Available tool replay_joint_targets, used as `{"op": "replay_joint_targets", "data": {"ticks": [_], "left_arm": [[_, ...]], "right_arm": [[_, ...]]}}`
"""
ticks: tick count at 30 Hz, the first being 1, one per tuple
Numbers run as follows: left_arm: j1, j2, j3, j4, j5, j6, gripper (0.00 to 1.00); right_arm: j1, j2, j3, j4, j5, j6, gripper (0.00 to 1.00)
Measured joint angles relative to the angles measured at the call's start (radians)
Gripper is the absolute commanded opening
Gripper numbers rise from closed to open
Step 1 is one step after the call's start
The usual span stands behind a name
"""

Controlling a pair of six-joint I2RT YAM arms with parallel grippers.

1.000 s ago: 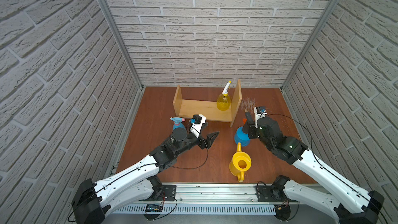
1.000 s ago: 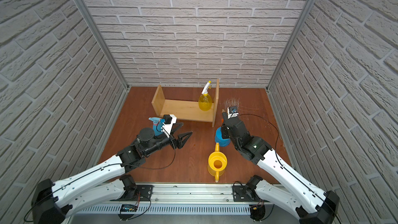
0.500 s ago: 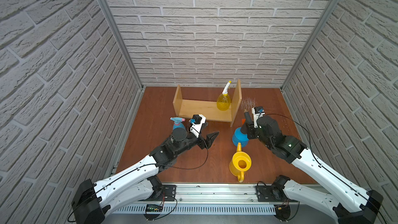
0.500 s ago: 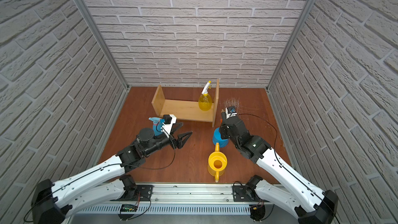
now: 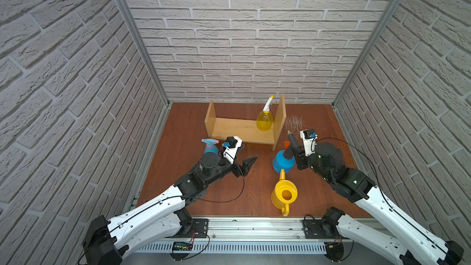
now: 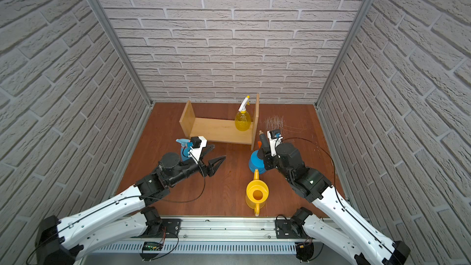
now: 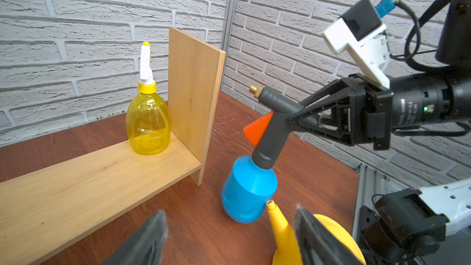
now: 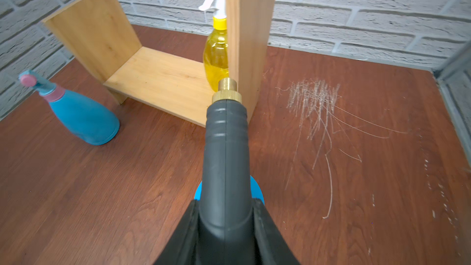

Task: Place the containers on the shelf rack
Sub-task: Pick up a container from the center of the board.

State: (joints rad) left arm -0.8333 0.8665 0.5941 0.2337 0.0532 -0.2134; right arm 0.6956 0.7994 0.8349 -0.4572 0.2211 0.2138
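Both top views — slim blue bottle [image 5: 211, 149]: upright, 9 o'clock of table [image 5: 183, 128].
Left gripper [image 5: 248, 152]: spread wide, empty, beside it.
Shelf rack [image 5: 239, 130]: 12 o'clock; yellow spray bottle [image 5: 264, 121] on its board.
Right gripper [image 5: 293, 152]: clamped on black head of blue sprayer [image 5: 281, 163] — 3 o'clock.
Watering can [image 5: 284, 195]: 5 o'clock.
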Motion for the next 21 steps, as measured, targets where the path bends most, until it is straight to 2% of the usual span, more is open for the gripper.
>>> {"op": "replay_joint_targets", "data": {"ticks": [8,15,21], "left_arm": [[-0.001,0.010,-0.031,0.033,0.003,0.044,0.90],[0.011,0.008,-0.064,0.061,0.005,0.051,0.98],[0.121,0.012,-0.059,0.058,0.146,-0.013,0.98]], "right_arm": [[-0.010,0.069,-0.017,0.073,-0.262,-0.121,0.04],[-0.035,0.071,-0.033,0.139,-0.496,-0.240,0.04],[-0.142,0.095,-0.030,0.171,-0.742,-0.312,0.03]]}}
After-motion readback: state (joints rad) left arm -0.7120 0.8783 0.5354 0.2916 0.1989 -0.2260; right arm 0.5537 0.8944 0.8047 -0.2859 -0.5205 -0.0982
